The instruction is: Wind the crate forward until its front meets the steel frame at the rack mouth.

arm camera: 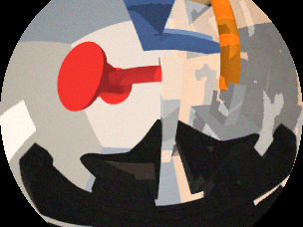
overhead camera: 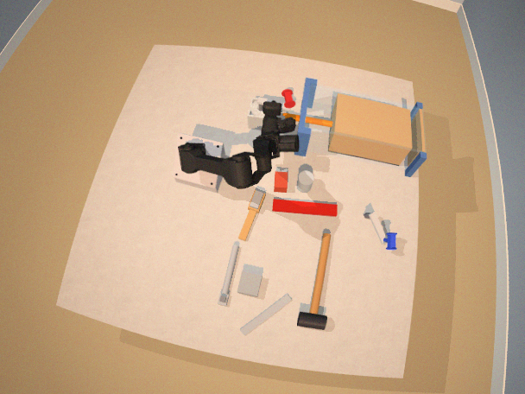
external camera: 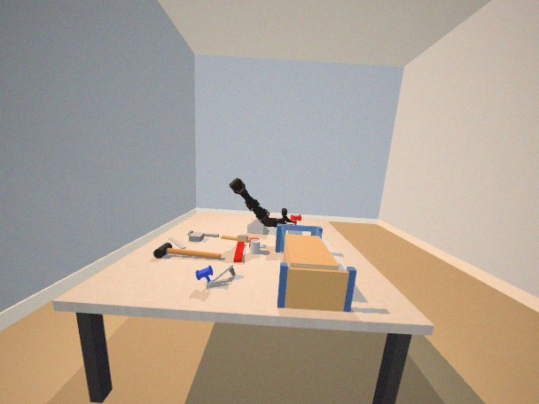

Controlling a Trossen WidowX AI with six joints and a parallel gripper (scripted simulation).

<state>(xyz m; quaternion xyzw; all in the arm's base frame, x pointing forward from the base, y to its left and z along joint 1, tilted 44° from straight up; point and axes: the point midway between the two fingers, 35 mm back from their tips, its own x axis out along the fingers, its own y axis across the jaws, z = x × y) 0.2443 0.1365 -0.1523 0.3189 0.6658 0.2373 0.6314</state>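
Observation:
The crate (overhead camera: 371, 118) (external camera: 310, 250) sits flat in the clear-panelled cubby, with a gap between its front and the blue frame (overhead camera: 307, 91) (external camera: 280, 241) (arm camera: 174, 44) at the mouth. An orange strap (overhead camera: 320, 122) (arm camera: 229, 50) runs from it under the frame toward the winch (overhead camera: 256, 119), which the arm partly covers. My gripper (arm camera: 165, 121) is shut on the grey arm of the red-knobbed winch handle, above the winch. Its red knob (overhead camera: 288, 98) (external camera: 296, 218) (arm camera: 82, 76) sticks out beside the fingers. Whether the key is down in the hole is hidden.
A blue-knobbed handle (overhead camera: 391, 241) (external camera: 204, 274) lies far right. A red block (overhead camera: 281, 181), a grey mug (overhead camera: 305, 178) and a long red bar (overhead camera: 305, 207) lie near the arm. A mallet (overhead camera: 320, 276) (external camera: 192, 253), a brush (overhead camera: 249, 222) and several grey pieces lie further off.

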